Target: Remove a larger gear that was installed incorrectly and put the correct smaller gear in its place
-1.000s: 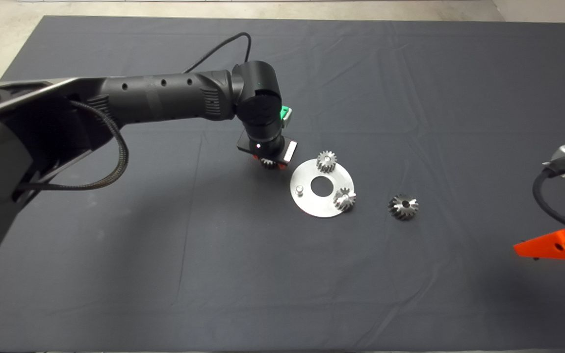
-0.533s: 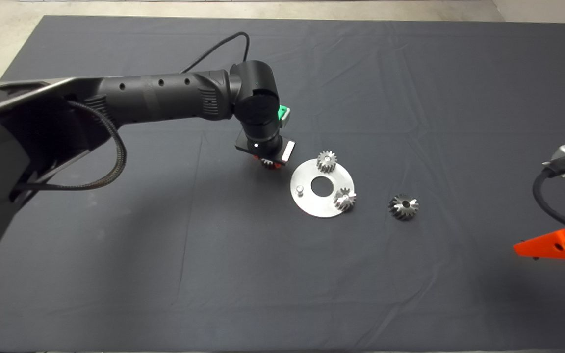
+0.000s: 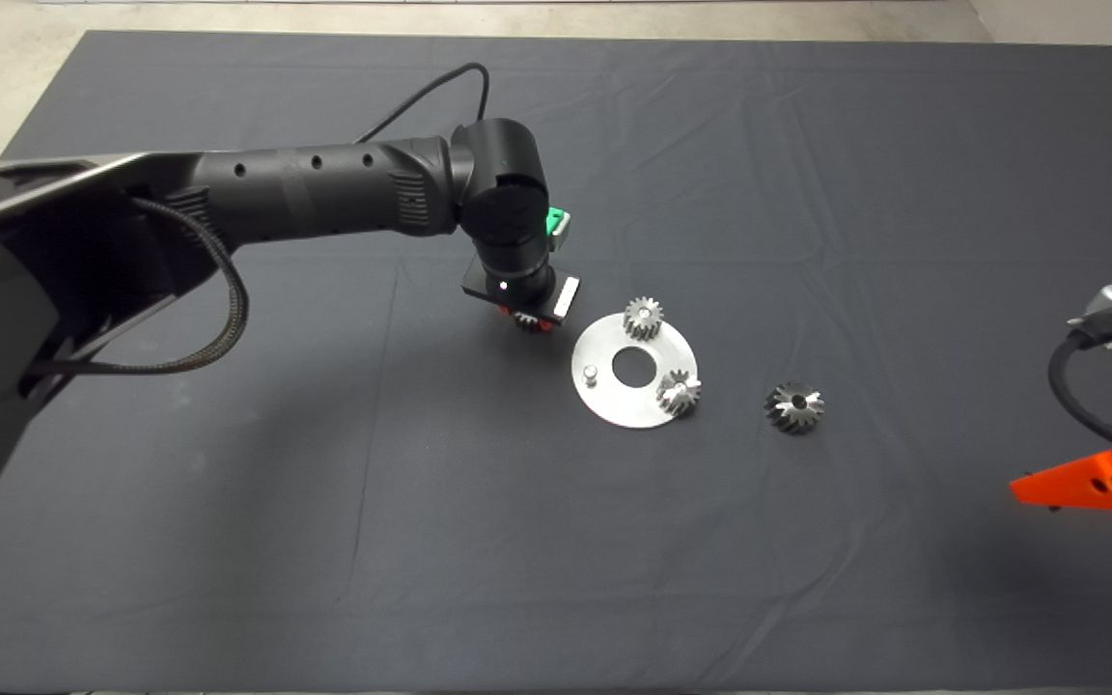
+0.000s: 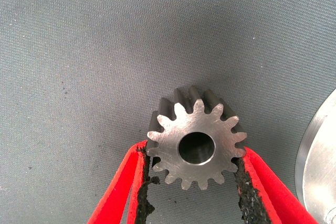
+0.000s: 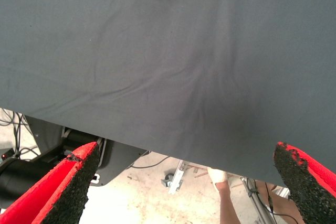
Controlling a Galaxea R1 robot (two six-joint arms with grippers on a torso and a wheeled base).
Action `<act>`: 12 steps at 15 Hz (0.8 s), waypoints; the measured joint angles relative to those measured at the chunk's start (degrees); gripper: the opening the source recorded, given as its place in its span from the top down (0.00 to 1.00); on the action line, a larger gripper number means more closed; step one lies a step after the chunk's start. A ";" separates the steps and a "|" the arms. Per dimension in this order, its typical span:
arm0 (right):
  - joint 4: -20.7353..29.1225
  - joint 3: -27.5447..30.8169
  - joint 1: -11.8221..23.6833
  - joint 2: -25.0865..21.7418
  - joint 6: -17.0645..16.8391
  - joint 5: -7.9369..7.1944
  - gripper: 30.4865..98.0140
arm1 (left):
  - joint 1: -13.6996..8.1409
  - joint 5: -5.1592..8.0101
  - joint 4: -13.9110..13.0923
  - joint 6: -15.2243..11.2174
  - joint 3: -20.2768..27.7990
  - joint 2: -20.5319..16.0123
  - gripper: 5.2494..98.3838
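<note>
Smaller gear point(image 4: 195, 147): gripped flat-face-up between the two pads of the left gripper point(image 4: 195, 182), its centre hole pointing straight down at the mat point(image 3: 228, 541).
Left gripper: closed on the smaller gear, hanging just off the round plate point(image 3: 604, 405) at its 10 o'clock edge.
Key relation: the bare pin point(image 3: 590, 372) is seen at about 4 o'clock from the held gear, near it; the hole's axis is upright, as the pin is.
Larger gear point(image 3: 793, 406): lying on the mat at 3 o'clock of the plate, apart from it.
Other gears: two are seated on the plate, at 12 and 4 o'clock.
Right gripper point(image 5: 186, 182): parked at the mat's right edge, fingers wide apart, holding nothing.
Nearer arm: left, judged.
</note>
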 measured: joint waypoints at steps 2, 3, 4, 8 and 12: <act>0.00 0.00 0.00 0.00 0.00 0.00 0.15 | 0.00 0.01 0.00 -0.02 -0.05 0.00 0.68; 0.00 0.00 -0.02 0.00 0.00 0.00 0.15 | -0.04 0.01 -0.02 -0.11 -0.05 0.00 0.68; 0.00 0.00 -0.02 0.00 0.00 0.00 0.15 | -0.25 0.21 -0.06 -1.02 -0.07 0.00 0.68; 0.00 0.00 0.00 0.00 0.01 0.01 0.15 | -2.61 7.39 0.00 -6.30 0.52 -0.35 0.69; 0.02 0.00 0.00 0.02 0.15 0.01 0.15 | -6.25 8.51 -0.14 -12.56 11.59 -2.85 0.69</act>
